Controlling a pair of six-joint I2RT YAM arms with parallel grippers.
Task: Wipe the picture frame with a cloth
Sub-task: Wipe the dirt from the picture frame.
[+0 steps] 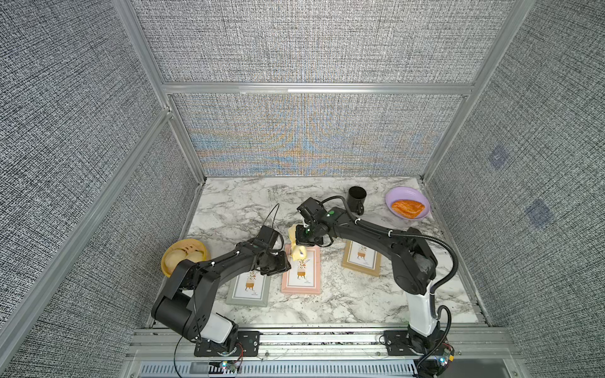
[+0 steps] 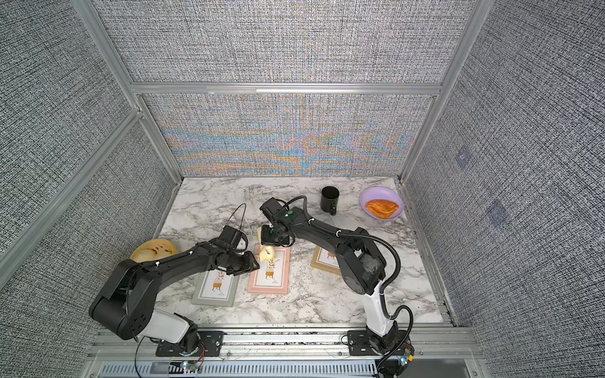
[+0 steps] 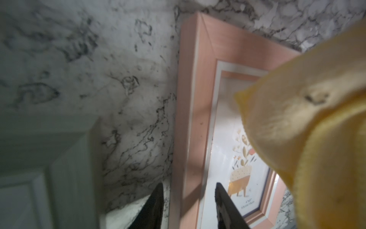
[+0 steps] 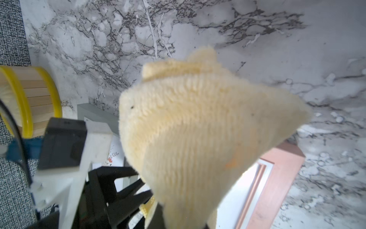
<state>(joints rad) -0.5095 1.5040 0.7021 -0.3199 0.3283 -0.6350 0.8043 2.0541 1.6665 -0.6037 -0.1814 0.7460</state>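
Above the pink picture frame (image 1: 301, 279), the right claw (image 1: 296, 244) clamps the pale-yellow cloth (image 1: 299, 252), ready to wipe; the left claw (image 3: 189, 198), half open, straddles the frame's rail, likely to steady it.

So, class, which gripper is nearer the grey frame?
Left. The left gripper hangs beside the grey frame, astride an edge of the pink frame; the right gripper, holding the cloth, is above that frame's far end.

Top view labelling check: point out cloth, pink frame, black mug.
cloth (image 1: 298, 252), in a top view, hanging fold
pink frame (image 1: 300, 290), in a top view, near border
black mug (image 1: 355, 203), in a top view, body
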